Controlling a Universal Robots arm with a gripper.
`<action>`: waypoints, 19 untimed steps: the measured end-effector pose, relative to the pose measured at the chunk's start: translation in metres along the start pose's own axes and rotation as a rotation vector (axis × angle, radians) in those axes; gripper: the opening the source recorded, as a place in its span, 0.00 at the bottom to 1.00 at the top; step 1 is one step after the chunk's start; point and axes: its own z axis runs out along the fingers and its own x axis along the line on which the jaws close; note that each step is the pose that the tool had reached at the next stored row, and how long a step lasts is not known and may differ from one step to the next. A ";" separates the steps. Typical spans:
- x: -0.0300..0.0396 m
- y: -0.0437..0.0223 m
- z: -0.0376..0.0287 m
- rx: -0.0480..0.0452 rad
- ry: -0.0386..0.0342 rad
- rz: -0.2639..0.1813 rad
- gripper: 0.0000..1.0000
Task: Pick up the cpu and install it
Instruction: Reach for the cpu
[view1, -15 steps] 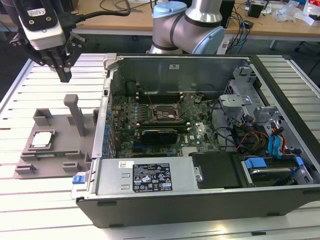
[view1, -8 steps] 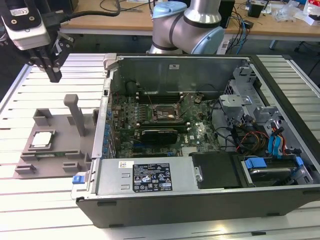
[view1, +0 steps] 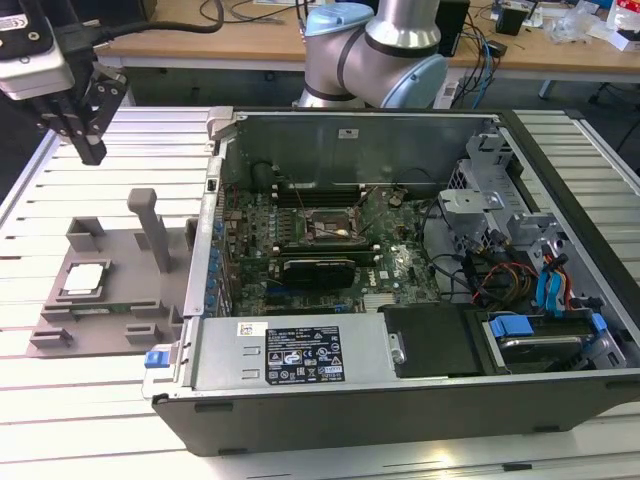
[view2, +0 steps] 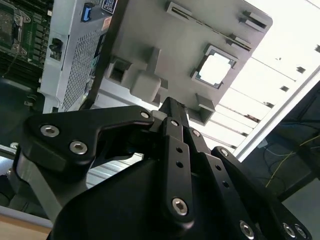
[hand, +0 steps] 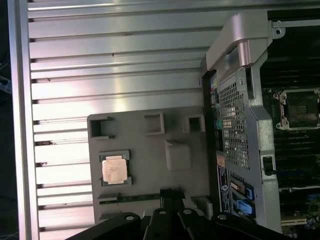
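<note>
**Item: cpu**, a small flat square chip with a pale silver metal top and a thin darker rim.
Location: seated flat in a square recess of the large grey plastic fixture. The fixture lies on the slatted aluminium table, just beside the open dark computer case on the exterior view's left. Nothing touches the chip.

**Item: black gripper**.
Location: hangs in the air above the table, well apart from the chip and further back.
Condition: jaws clenched together on nothing (both wrist views show the links drawn in to one point).

**Item: empty metal-framed socket** on the green motherboard.
Location: inside the case, beyond its pale side wall.

**Hazards, as judged:**
- Clenched jaws brought down as they stand would strike the chip's metal top rather than straddle it.
- The recess walls leave little rim exposed. A shallow or off-centre hold could tilt the chip or let it slip.
- The tall grey upright post on the fixture stands near the chip and could catch a jaw.
- A low carry toward the socket could clip the case wall.
- A chip set down skewed or turned the wrong way in the socket could damage the contacts.
</note>
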 end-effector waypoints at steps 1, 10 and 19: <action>0.0023 -0.0002 -0.0001 0.0000 0.0000 0.000 0.11; 0.0282 -0.0021 -0.0007 -0.0001 0.0000 0.000 0.11; 0.0406 -0.0030 -0.0010 -0.0001 0.0000 0.000 0.11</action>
